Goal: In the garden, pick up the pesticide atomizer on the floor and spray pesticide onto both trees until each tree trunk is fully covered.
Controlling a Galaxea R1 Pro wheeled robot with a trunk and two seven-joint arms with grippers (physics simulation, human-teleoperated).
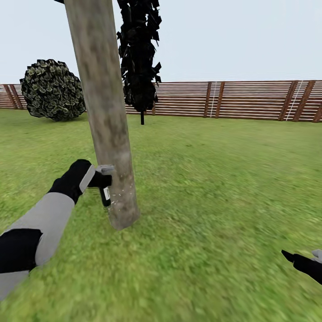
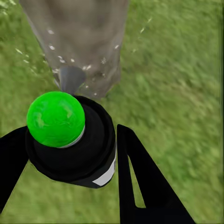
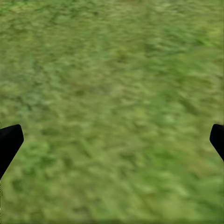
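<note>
Where speckled trunk (image 1: pixel 107 134) meets grass, atomizer (image 1: pixel 103 188) within left gripper (image 1: pixel 96 176).

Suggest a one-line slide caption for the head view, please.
Left claw holds the pesticide atomizer against the tree trunk, whitish speckles dotting the bark near its base.

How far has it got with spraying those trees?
Picked up already: the left gripper holds the pesticide atomizer. In hand: its nozzle points at the tree trunk, where a few whitish speckles show low down. Left: most of this trunk looks bare, and the second tree is not yet sprayed.
</note>
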